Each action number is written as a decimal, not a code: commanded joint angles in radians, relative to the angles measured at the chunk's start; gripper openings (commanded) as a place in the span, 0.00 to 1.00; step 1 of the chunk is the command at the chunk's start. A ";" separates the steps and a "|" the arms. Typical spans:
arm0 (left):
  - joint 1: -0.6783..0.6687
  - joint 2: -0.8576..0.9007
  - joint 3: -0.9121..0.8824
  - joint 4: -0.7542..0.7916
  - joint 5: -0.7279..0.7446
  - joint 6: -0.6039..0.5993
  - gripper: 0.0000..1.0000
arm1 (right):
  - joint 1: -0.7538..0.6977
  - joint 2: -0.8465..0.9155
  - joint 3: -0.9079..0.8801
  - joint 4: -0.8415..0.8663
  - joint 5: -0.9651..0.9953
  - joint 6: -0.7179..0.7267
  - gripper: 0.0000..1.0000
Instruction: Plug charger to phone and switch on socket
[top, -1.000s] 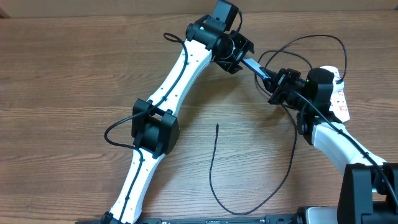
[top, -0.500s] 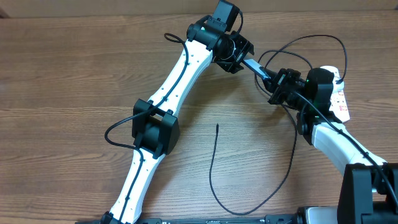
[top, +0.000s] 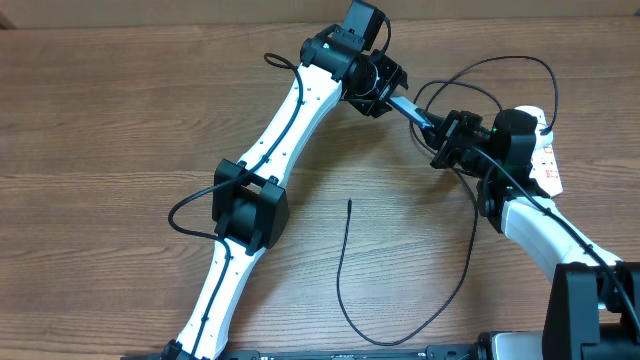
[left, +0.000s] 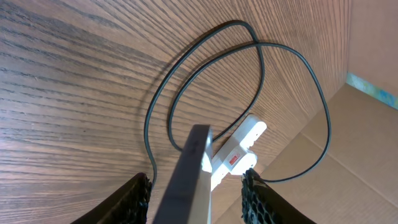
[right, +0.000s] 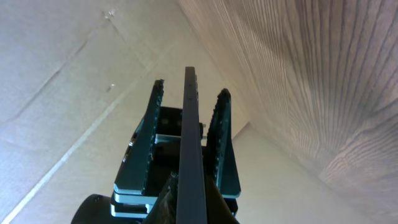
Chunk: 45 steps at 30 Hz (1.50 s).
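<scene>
The phone hangs edge-on above the table between both grippers. My right gripper is shut on its near end; in the right wrist view the phone rises as a thin dark blade from those jaws. My left gripper straddles the far end, open, with a gap on each side of the phone in the left wrist view. The white socket lies at the right, partly under the right arm. The charger loops across the table, its tip lying free in the middle.
The charger's upper loops circle the socket's end. A pale tiled surface lies beyond the table's back edge. The left arm crosses the table diagonally, and the right arm fills the right side.
The left gripper's jaws have drawn in slightly around the phone's far end. Both arms, the phone and the cable otherwise hold their places.
</scene>
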 joint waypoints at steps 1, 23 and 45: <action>-0.005 -0.002 0.026 -0.003 -0.013 0.005 0.49 | -0.001 -0.006 0.016 0.013 -0.029 0.039 0.04; -0.006 -0.002 0.026 -0.003 -0.014 0.005 0.36 | -0.002 -0.006 0.016 0.014 -0.032 0.046 0.04; -0.006 -0.002 0.026 0.001 -0.013 0.003 0.19 | -0.002 -0.006 0.016 0.013 -0.055 0.103 0.04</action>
